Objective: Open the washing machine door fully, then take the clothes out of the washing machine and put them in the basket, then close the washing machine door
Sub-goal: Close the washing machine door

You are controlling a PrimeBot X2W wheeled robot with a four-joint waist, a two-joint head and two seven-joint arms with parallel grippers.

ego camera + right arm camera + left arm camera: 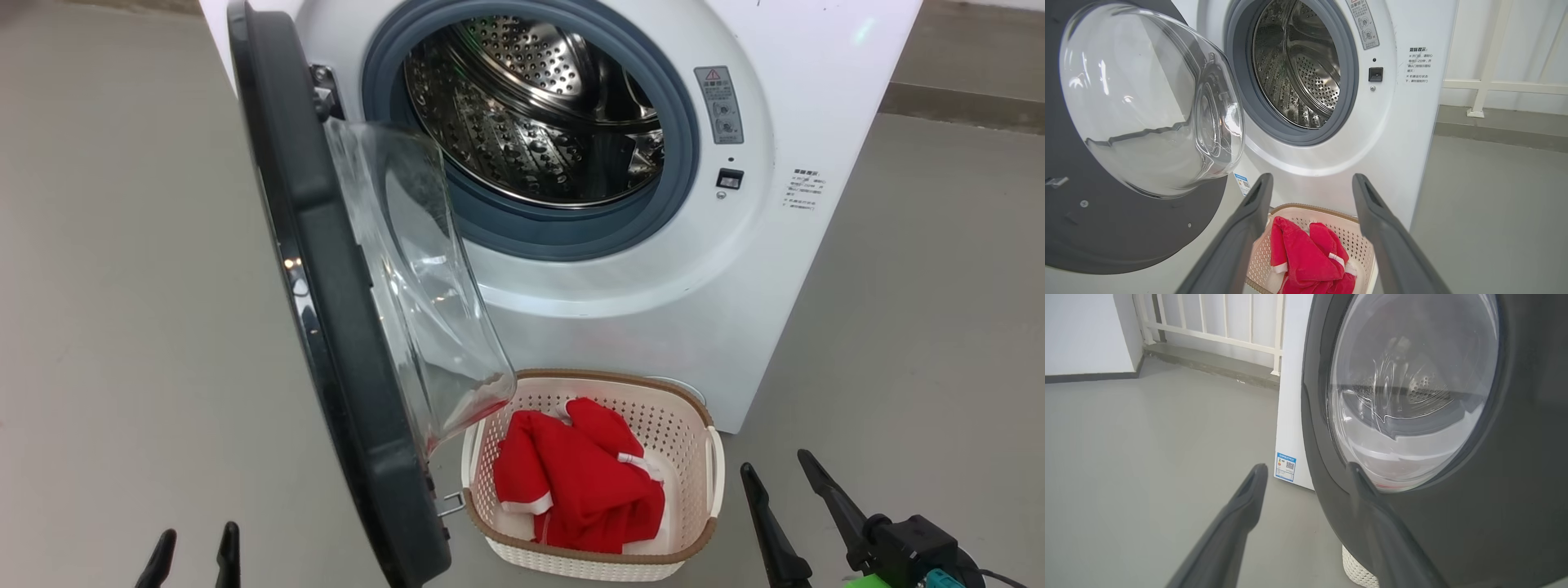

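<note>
Head view: left gripper (198,539) at lower left, fingers spread wide, nothing between them, floor (122,327) beneath. Right gripper (774,461) at lower right, fingers likewise apart and holding nothing, just right of the basket (694,433). Basket sits at lower centre, in front of the washing machine (653,310), and holds the clothes (580,482) in a red heap with white cuffs. Washing machine door (326,327) stands open, seen edge-on left of centre, with its glass bowl reaching over the basket's left rim. Drum (531,114) at top centre shows perforated steel.

Left wrist view: left gripper (1306,467) apart. Its left finger lies over the floor (1147,457); its right finger overlaps the door's (1474,522) black rim, and I cannot tell whether they touch. A basket corner (1357,571) shows at bottom centre, under the door.

Right wrist view: right gripper (1311,178) wide apart, gripping nothing. The basket (1347,232) with the clothes (1302,257) lies between the fingers at bottom centre. Door (1126,228) at left, drum (1298,69) at top centre.
</note>
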